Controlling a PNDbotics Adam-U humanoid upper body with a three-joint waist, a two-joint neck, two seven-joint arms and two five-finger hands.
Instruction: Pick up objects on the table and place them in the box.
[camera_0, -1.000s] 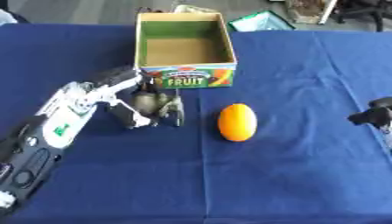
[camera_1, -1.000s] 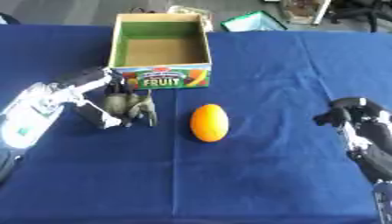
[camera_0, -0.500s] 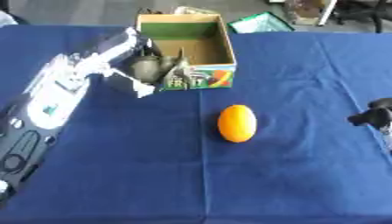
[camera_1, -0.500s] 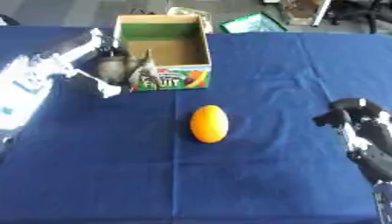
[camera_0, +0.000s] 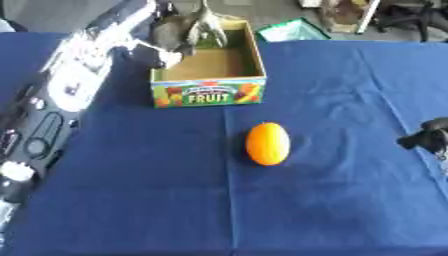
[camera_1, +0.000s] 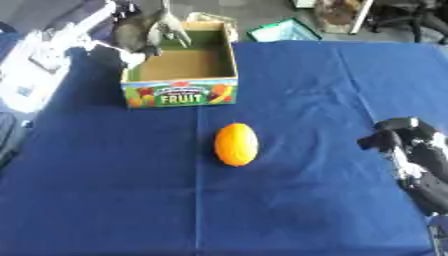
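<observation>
- The left hand (camera_0: 166, 37) is curled round a grey, long-limbed toy figure (camera_0: 203, 25), holding it above the far left corner of the box (camera_0: 210, 92). What the figure is cannot be made out beyond its grey colour and thin dangling legs.
- The box is open-topped, with a green lining, a brown floor and a fruit label on its near wall. It sits far and left of centre on the blue-covered bench (camera_0: 332, 200).
- The step in hand, as I judge it, is the drop: the figure is over the opening but near the far left wall, not the middle.
- To do it well, bring the hand a little nearer and to the right, so the legs hang over bare floor rather than across the rim.
- Lower until the legs are inside the walls before letting the fingers go. A limb caught on the cardboard edge could leave the toy perched or tip it outside.
- Lift straight up afterwards so the fingers do not drag the light box along.
- An orange oval fruit (camera_0: 267, 143) lies on the bench, near of the box and well apart from it; it is not yet picked up.
- The right hand (camera_1: 398, 142) rests at the right edge with fingers curled, holding nothing, clear of the fruit.
</observation>
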